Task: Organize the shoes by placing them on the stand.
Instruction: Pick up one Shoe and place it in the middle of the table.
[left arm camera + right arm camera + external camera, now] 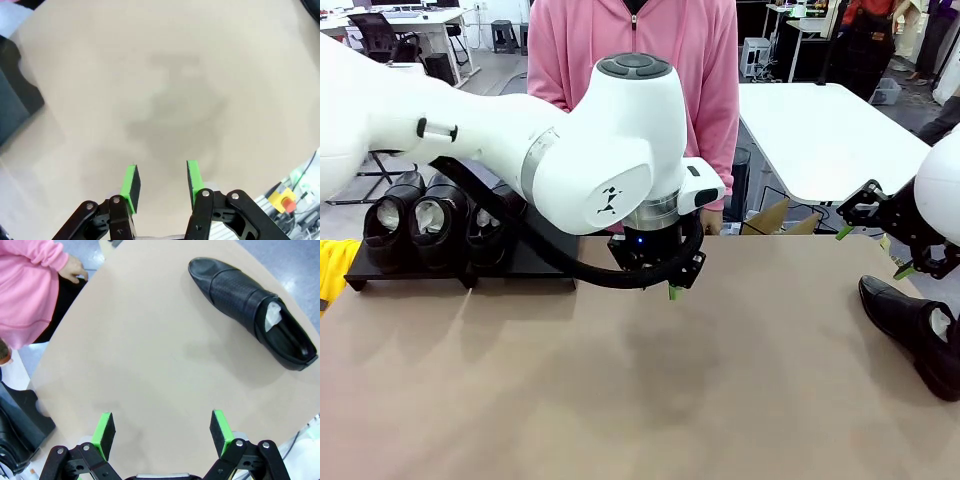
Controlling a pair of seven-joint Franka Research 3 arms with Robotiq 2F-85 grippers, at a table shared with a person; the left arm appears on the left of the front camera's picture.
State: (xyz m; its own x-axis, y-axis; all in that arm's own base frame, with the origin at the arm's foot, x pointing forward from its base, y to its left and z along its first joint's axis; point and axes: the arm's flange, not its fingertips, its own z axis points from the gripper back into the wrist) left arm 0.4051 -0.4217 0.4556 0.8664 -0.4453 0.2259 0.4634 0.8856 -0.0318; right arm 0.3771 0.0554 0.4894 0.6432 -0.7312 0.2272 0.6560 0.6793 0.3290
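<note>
Three glossy black shoes (435, 220) stand side by side on the low black stand (525, 268) at the table's far left. Another black shoe (910, 325) lies on the table at the right edge; in the right wrist view this shoe (250, 310) lies flat with white paper inside. My left gripper (660, 285) hangs over the middle of the table. In its own view the left gripper (161, 182) is partly open with nothing between the pads. My right gripper (873, 251) hovers just above and left of the lone shoe, and in its own view the right gripper (162, 432) stands wide open.
A person in a pink top (635, 50) stands at the far side, one hand (75, 267) at the table's edge. The stand's corner (15, 95) shows at the left of the left wrist view. Bare tan tabletop (620, 400) lies between the stand and the lone shoe.
</note>
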